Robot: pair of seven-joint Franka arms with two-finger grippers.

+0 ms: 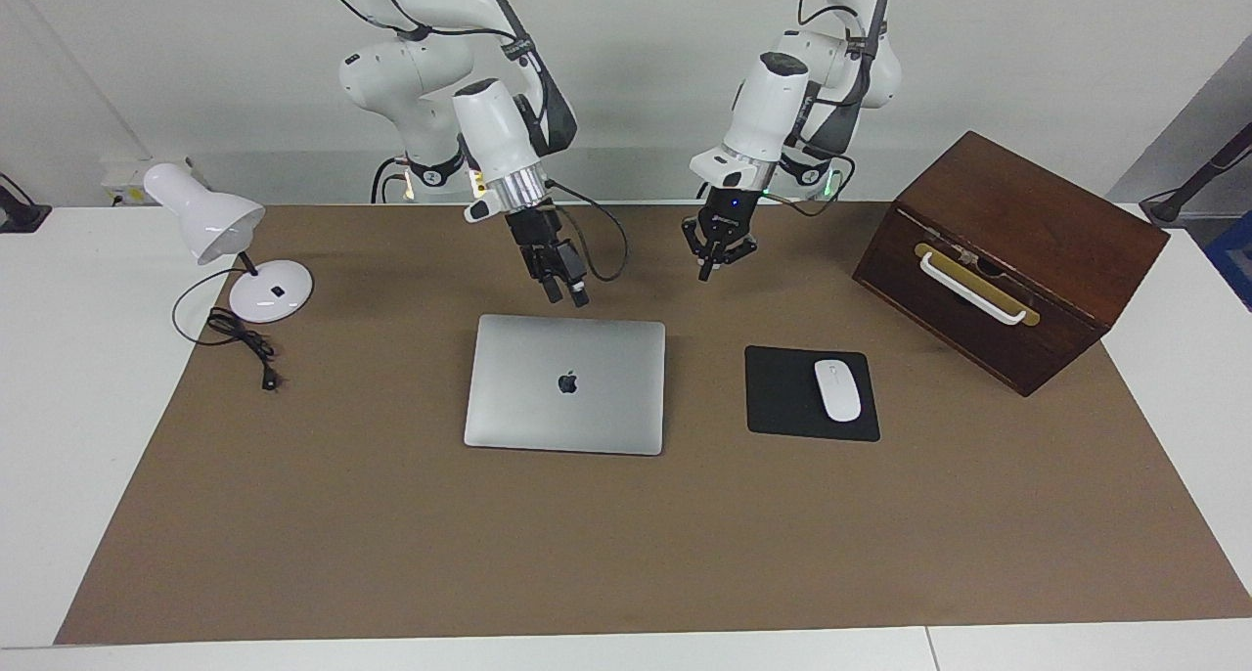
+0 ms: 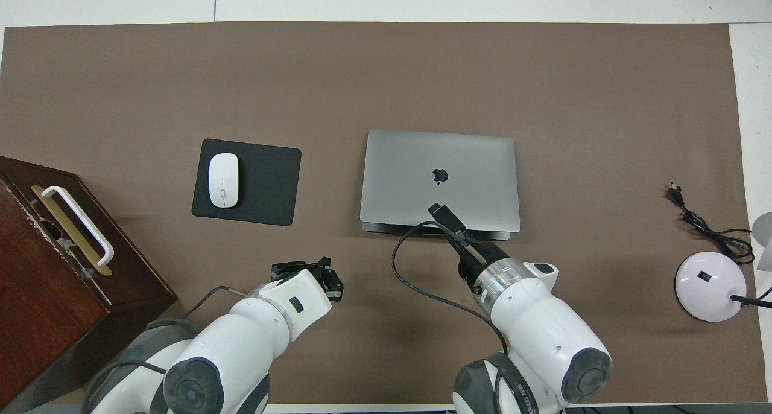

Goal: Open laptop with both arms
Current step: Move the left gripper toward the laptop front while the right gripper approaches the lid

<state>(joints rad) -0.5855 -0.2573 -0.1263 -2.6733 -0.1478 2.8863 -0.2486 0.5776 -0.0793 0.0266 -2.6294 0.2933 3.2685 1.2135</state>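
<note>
Brown mat, laptop [image 1: 565,383] shut flat mid-table beside the mouse pad [image 1: 811,394].

My right gripper [image 1: 565,290] hangs over its robot-side long edge, fingers wide open; left gripper [image 1: 717,258], closed, waits over bare mat nearby.

My right gripper [image 1: 566,291] hangs low on a forward-tilted wrist, its fingers [image 1: 554,288] wide open. My left gripper [image 1: 711,263] hovers beside it, pointing down, its arm bent at the elbow.

One laptop [image 1: 565,384], one mouse [image 1: 837,389], one mouse pad [image 1: 782,397], one lamp [image 1: 230,246], one wooden box [image 1: 1017,250], two arms [image 1: 489,113].
</note>
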